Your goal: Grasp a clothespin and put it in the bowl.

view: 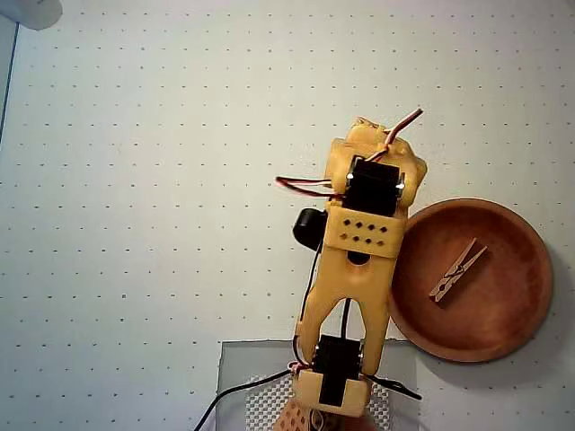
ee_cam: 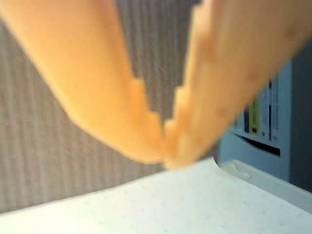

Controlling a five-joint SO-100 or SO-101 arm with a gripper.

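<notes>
The reddish-brown wooden bowl (view: 503,323) stands at the right in the overhead view. A light-tan wooden clothespin (view: 457,270) lies inside it, tilted, near the middle. The yellow arm (view: 359,260) is folded up left of the bowl, its upper arm overlapping the bowl's left rim from above. In the wrist view the gripper (ee_cam: 165,146) fills much of the upper frame, blurred. Its two yellow fingers meet at the tips with nothing between them. The bowl and clothespin are out of the wrist view.
A white dotted mat (view: 162,180) covers the table. The arm's base stands on a grey plate (view: 238,377) at the bottom edge. In the wrist view the table's far edge (ee_cam: 146,178) ends before a grey wall and a blue-grey box (ee_cam: 263,131).
</notes>
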